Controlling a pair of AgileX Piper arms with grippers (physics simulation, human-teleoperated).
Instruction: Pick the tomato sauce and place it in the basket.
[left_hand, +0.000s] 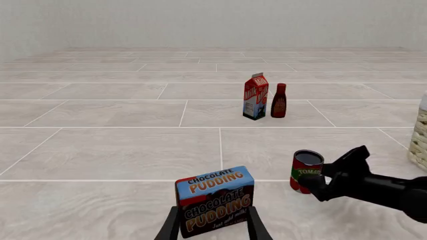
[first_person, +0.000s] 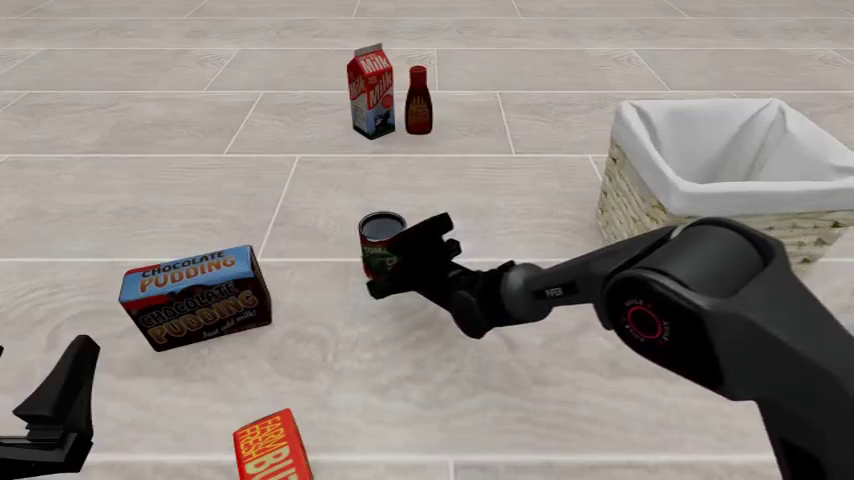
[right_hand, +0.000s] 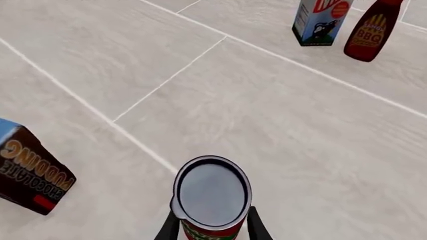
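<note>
The right fingers (right_hand: 211, 231) clasp the can (right_hand: 210, 197) low on its sides. Lifted toward the basket (first_person: 641, 205), it could tip out. The left fingers (left_hand: 212, 231) are spread, empty

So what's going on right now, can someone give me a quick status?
Right gripper around tomato sauce, grip unconfirmed. Left gripper idle, low left. Basket right, path looks clear.

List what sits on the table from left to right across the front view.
Blue-and-brown chocolate pudding box → orange-red flat box at the near edge → red-and-white milk carton → dark red sauce bottle → square woven wicker basket with white cloth lining. The red-labelled tomato sauce can overlaps the carton's column, so it is omitted.
</note>
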